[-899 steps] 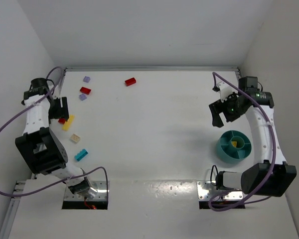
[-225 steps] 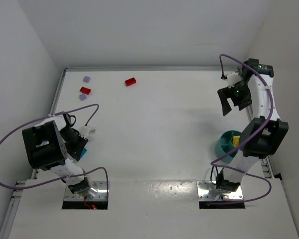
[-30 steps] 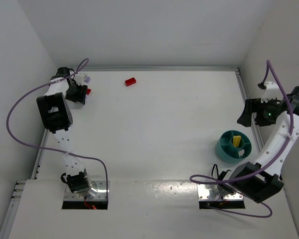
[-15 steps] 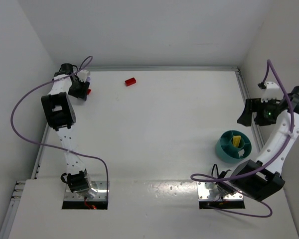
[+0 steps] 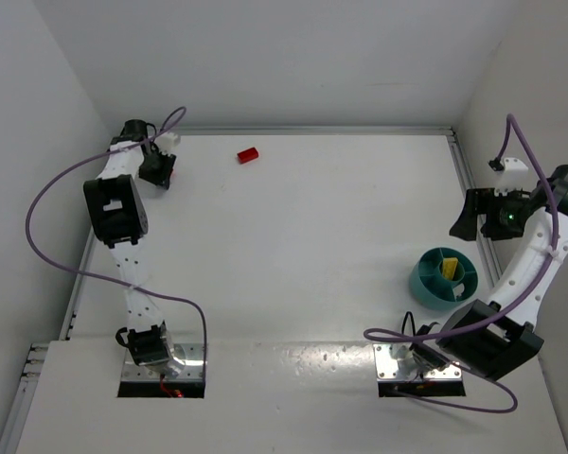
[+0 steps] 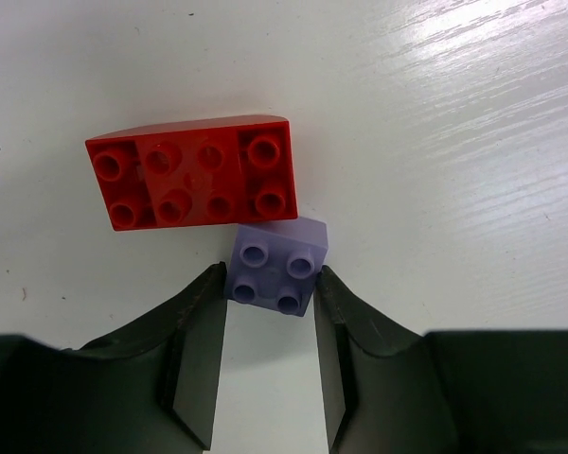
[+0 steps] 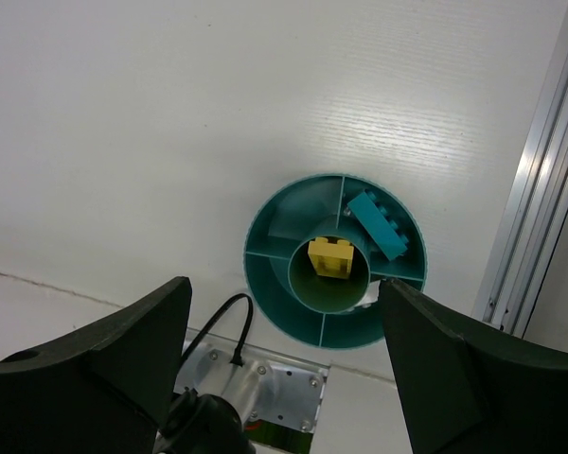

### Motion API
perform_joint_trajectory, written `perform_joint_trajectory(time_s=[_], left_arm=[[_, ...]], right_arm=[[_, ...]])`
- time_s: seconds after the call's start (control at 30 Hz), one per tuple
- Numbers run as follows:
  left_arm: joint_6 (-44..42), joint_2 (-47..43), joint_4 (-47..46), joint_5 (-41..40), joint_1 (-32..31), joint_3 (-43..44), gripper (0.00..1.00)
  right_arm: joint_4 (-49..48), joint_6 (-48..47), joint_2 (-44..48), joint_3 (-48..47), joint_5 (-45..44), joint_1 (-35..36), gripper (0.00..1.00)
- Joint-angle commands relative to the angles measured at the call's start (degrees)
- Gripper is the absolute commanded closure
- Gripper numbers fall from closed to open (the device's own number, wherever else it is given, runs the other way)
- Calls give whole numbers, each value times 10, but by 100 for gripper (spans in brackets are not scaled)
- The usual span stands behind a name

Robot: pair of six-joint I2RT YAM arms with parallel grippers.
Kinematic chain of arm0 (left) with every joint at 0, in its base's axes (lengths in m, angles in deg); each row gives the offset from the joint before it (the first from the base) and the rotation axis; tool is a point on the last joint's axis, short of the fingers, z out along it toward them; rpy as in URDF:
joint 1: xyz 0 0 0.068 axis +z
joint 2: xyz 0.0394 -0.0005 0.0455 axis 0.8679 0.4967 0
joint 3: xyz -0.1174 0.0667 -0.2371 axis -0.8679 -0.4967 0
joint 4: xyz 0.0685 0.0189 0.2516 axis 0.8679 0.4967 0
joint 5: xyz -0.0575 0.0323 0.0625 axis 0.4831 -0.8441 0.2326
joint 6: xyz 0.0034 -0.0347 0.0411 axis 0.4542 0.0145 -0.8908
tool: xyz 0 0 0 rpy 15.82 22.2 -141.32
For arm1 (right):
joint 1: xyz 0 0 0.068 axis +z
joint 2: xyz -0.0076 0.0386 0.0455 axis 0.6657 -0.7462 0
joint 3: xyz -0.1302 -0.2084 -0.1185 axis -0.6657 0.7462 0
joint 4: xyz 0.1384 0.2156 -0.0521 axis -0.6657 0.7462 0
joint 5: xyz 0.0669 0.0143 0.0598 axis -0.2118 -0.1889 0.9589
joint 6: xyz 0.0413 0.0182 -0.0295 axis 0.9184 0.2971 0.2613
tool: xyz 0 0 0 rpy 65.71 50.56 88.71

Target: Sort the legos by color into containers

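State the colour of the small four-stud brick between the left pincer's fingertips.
Lilac: the four-stud brick shows best in the left wrist view.

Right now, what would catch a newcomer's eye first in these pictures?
The left wrist view: a small lavender brick sits between the left gripper's fingertips, touching a larger red brick. Next, the teal dish at the table's right side, with a yellow brick in its central ring and a cyan brick in one outer compartment. A second red brick lies alone near the far edge.
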Motion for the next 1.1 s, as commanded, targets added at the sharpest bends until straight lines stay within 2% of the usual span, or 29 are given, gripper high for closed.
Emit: perform_joint_trajectory(time_s=[0.0,0.1,0.2,0.27,0.43,0.63,0.7,0.8,0.9,1.03,1.07], left_arm=[[-17,23,19,5,-5,-34,75],[-24,23,19,0,-5,-34,81],[-47,-8,19,27,-5,-73,88],[-56,-37,1,55,-5,-129,90],[-88,-192,-43,133,-5,-312,95],[-111,-326,-43,210,-15,-430,97],[-111,-387,-43,247,-26,-475,97],[-118,-466,-49,293,-48,-525,97],[-79,-534,-72,331,-78,-557,98],[-2,-604,-100,345,-147,-577,98],[17,-618,-115,331,-181,-584,98]], right_arm=[[-2,3,5,-7,6,1,20],[4,3,20,-7,6,1,20],[21,-9,32,-7,31,1,20],[31,-14,33,-21,58,1,20],[38,3,27,-46,127,1,17],[38,48,-3,-58,228,6,17],[38,56,-8,-30,276,12,17],[38,74,-23,35,344,24,24],[38,87,-59,108,410,46,27],[-19,134,-90,127,425,82,27],[-29,153,-97,127,425,107,27]])
